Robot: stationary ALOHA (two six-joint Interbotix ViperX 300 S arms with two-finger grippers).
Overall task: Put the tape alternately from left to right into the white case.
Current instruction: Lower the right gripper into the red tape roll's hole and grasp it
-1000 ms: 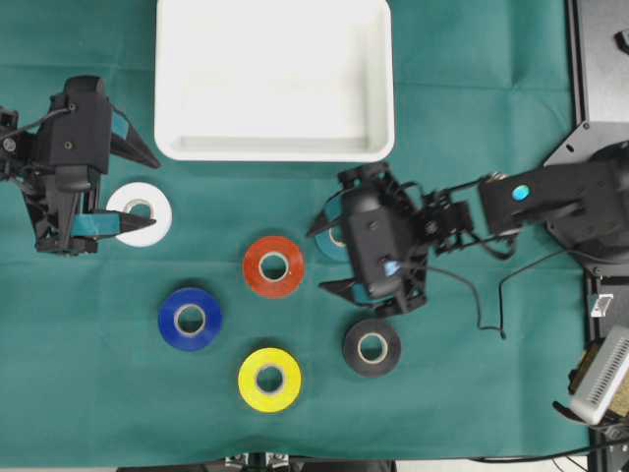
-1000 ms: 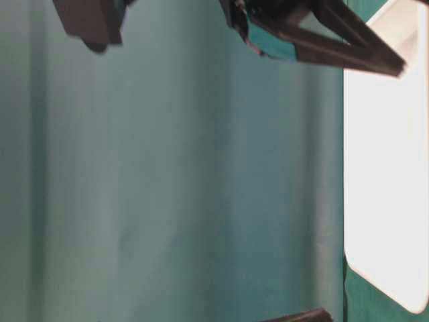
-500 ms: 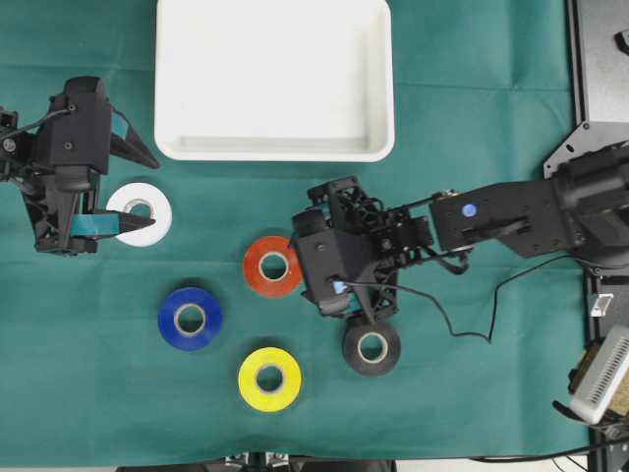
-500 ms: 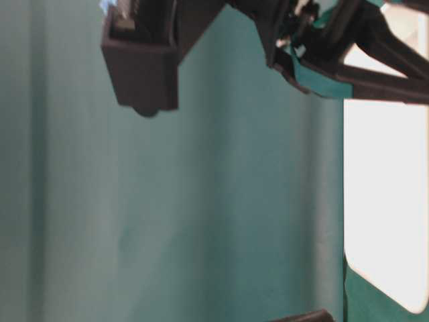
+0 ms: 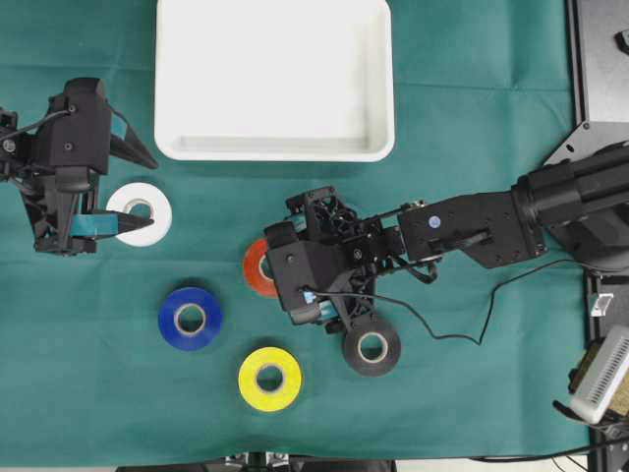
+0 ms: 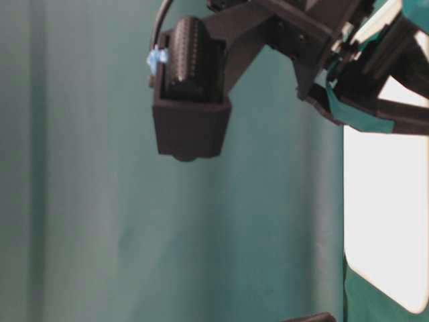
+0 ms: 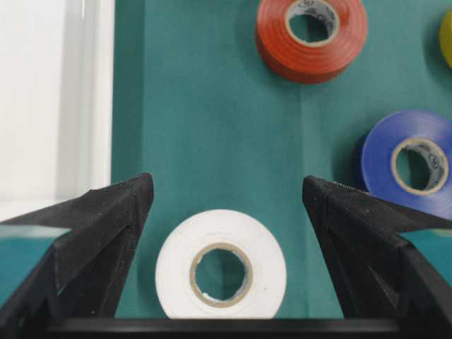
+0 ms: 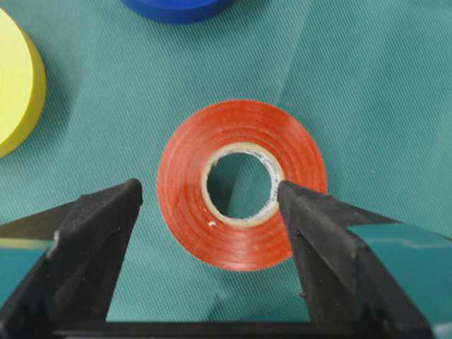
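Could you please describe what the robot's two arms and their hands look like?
Both arms are matte black. Each hand, left and right, has two long tapering black fingers with ridged inner faces and teal tape bands near their bases. The right arm has a round blue mark on its forearm and a thin black cable looping beside it. A boxy black camera housing sits on its wrist.

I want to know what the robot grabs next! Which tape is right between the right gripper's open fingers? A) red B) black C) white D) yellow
A: the right wrist view shows the red tape lying on the cloth between the open fingers of the right gripper, not yet gripped.
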